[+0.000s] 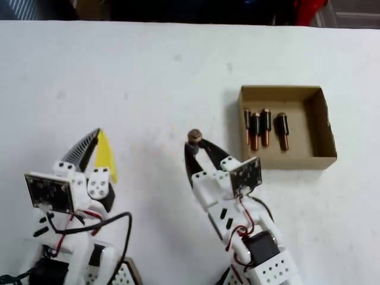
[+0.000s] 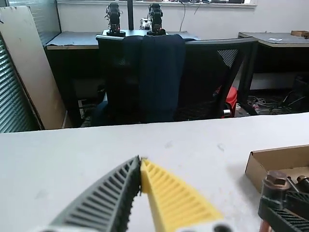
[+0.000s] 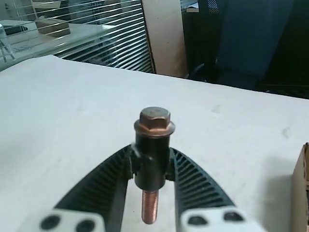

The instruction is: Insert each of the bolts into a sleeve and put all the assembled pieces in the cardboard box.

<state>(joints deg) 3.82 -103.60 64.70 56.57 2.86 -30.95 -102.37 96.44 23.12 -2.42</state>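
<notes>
Right wrist view: black right gripper [image 3: 152, 155] clamps a black cylindrical sleeve [image 3: 151, 169] with a copper hex-head bolt [image 3: 154, 121] through it, upright, near the brown cardboard box [image 1: 328, 127]; grey-and-yellow left gripper [image 2: 140, 163] closed on nothing

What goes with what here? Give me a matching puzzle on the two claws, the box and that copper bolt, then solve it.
Things:
1. left claw
2. right claw
3. cardboard box
4. bolt

States:
A. holds four assembled pieces
B. shut, holding nothing
C. stands head-up in a black sleeve
D. shut on the sleeve

Pairs: 1-B, 2-D, 3-A, 4-C
</notes>
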